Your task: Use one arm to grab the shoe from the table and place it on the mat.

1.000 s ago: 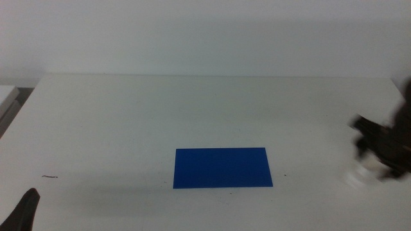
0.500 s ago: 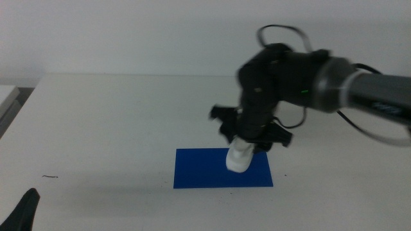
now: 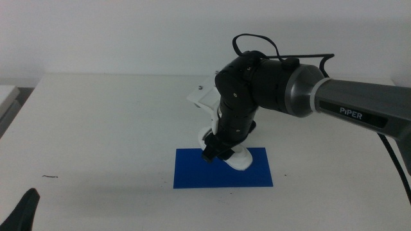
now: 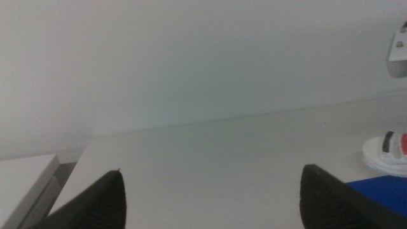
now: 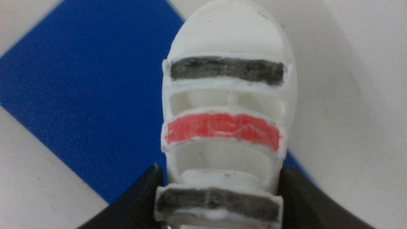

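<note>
With our right gripper (image 5: 216, 210) clamped on the heel end of the shoe (image 5: 226, 121), which hangs across the far edge of the mat (image 3: 212, 172), we should draw it in over the blue before letting go, our left gripper (image 4: 210, 203) waiting open, well apart from the mat

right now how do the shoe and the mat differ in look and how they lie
The shoe is white and chunky with dark and red straps; the mat is plain deep blue and thin. The mat lies flat and wholly on the table, while the shoe sits between the right gripper's jaws, over the mat's far edge and overhanging it. The shoe is shorter than the mat.
</note>
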Tool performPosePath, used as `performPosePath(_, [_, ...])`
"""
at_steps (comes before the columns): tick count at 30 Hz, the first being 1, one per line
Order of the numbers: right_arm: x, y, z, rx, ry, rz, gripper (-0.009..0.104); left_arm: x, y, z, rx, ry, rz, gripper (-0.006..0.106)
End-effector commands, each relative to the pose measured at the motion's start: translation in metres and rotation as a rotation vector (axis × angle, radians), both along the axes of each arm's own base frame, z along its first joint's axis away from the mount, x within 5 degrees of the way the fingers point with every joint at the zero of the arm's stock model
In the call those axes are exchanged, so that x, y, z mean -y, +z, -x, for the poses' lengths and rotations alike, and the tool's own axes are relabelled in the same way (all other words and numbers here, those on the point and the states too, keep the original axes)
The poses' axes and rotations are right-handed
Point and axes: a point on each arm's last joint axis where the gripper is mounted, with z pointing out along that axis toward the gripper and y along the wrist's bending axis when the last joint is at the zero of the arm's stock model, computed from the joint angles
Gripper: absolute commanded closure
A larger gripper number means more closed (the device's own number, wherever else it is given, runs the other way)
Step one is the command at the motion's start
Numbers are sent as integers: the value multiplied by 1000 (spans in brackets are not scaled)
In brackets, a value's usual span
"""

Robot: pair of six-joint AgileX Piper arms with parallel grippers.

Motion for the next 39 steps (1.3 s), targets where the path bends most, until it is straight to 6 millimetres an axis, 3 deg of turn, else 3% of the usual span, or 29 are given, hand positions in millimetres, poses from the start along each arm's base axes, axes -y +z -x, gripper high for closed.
performPosePath(1, [-3, 5, -3, 48, 80, -4, 84, 1, 1, 0, 6, -8, 6, 7])
performPosePath(6, [-2, 2, 8, -38, 578, 136, 95, 1, 1, 0, 6, -8, 6, 7])
performPosePath(20, [-5, -22, 7, -94, 545, 131, 96, 1, 1, 0, 6, -8, 6, 7])
performPosePath(24, [-6, -24, 5, -81, 546, 123, 83, 1, 1, 0, 6, -8, 6, 7])
performPosePath(30, [-4, -24, 6, -95, 521, 138, 34, 1, 1, 0, 6, -8, 6, 7])
performPosePath(32, [-3, -23, 5, -90, 498, 145, 23, 1, 1, 0, 6, -8, 6, 7])
performPosePath(34, [-2, -9, 7, -67, 429, 113, 19, 1, 1, 0, 6, -8, 6, 7])
performPosePath(36, [7, 18, 10, -30, 283, 47, 19, 1, 1, 0, 6, -8, 6, 7])
performPosePath(39, [43, 57, 24, 32, 0, -37, 19, 1, 1, 0, 6, -8, 6, 7])
